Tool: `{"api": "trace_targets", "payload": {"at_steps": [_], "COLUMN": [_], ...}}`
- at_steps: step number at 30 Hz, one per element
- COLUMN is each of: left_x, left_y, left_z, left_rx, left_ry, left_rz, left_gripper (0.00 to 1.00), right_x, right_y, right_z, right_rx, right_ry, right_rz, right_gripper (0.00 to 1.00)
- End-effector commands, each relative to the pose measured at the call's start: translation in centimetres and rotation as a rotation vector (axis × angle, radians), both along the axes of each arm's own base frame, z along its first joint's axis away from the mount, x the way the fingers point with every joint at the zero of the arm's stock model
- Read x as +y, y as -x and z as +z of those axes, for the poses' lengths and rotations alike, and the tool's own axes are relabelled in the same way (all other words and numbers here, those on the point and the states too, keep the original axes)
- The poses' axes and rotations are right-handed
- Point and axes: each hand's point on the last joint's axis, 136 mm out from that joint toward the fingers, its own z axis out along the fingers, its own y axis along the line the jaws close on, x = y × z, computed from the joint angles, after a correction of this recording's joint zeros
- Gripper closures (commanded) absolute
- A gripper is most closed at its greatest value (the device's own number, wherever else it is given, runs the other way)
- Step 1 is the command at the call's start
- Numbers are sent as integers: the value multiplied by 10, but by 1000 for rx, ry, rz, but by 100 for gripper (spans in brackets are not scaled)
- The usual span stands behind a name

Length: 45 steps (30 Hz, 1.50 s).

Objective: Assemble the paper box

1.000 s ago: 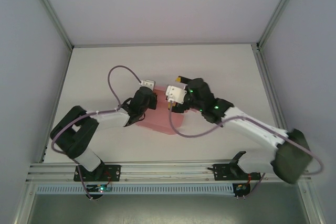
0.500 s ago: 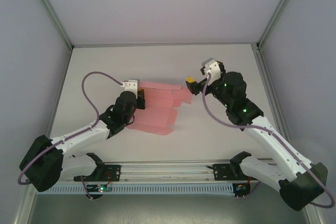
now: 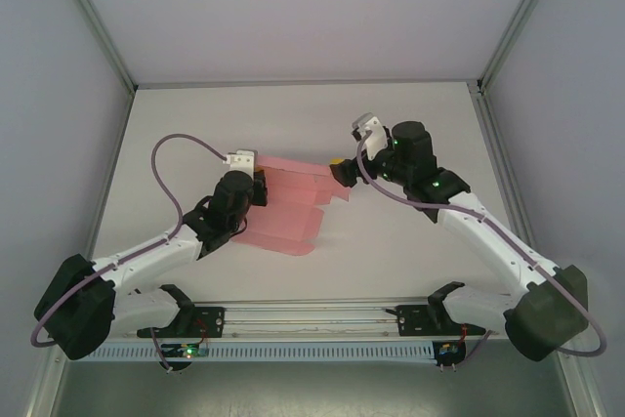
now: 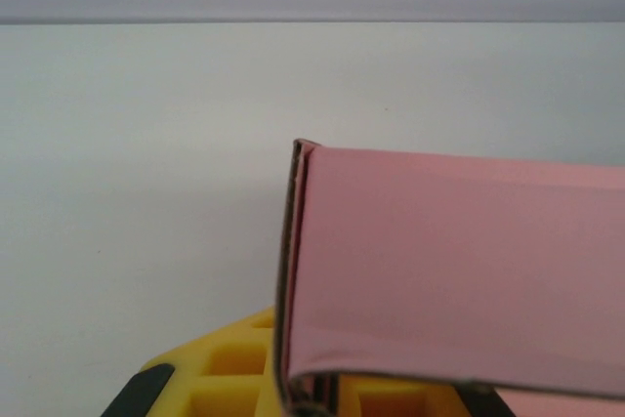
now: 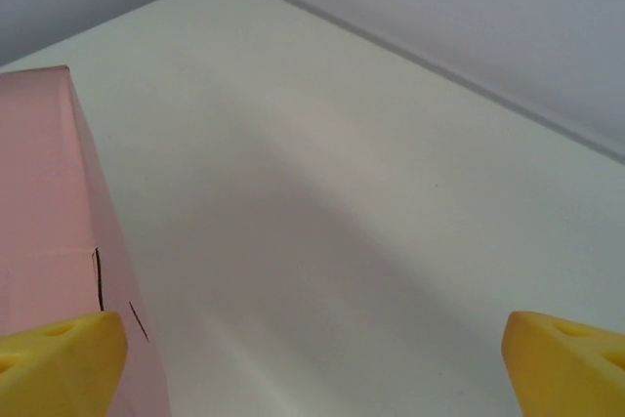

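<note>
The pink paper box is held partly unfolded above the white table, its stepped flaps pointing right. My left gripper is shut on its left edge. In the left wrist view the folded card rises from between my yellow fingers, with its doubled edge facing the camera. My right gripper is open at the card's upper right corner. In the right wrist view its fingertips stand far apart with bare table between them, and the pink card is just beside the left one.
The white table is ringed by an aluminium frame and grey walls. A metal rail runs along the near edge between the arm bases. A purple cable loops above the left arm.
A second ago both grippers were close together over the card. They have since drawn apart and the card has spread open. In the last half second my right gripper swung left to the card's corner.
</note>
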Motion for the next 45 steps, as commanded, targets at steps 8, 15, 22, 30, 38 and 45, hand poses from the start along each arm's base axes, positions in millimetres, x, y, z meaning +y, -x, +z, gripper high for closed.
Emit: {"api": "trace_targets", "payload": {"at_steps": [8,15,22,30,38,45], "left_x": [-1,-7,-6,0,5,11], "left_y": [-9,-8,-5,-4,-2,-4], "left_z": [-5,-1,0,-11,-3,-3], "left_rx": [45,37,31,145,147,167], "left_ry": [-24,4,-17,-46,-57,-51], "left_rz": [25,-8,-21,35,52,108], "left_gripper": [100,100,100,100,100,100], "right_x": [43,48,39,41,49,59], "right_y": [28,19,4,11,-7,-18], "right_z": [-17,-39,-14,0,-27,-27], "right_rx": [-3,30,-75,-249,-189,-187], "right_ry": [168,255,278,457,601,618], "right_rz": [226,197,130,142,131,67], "right_gripper": [2,2,2,18,60,99]}}
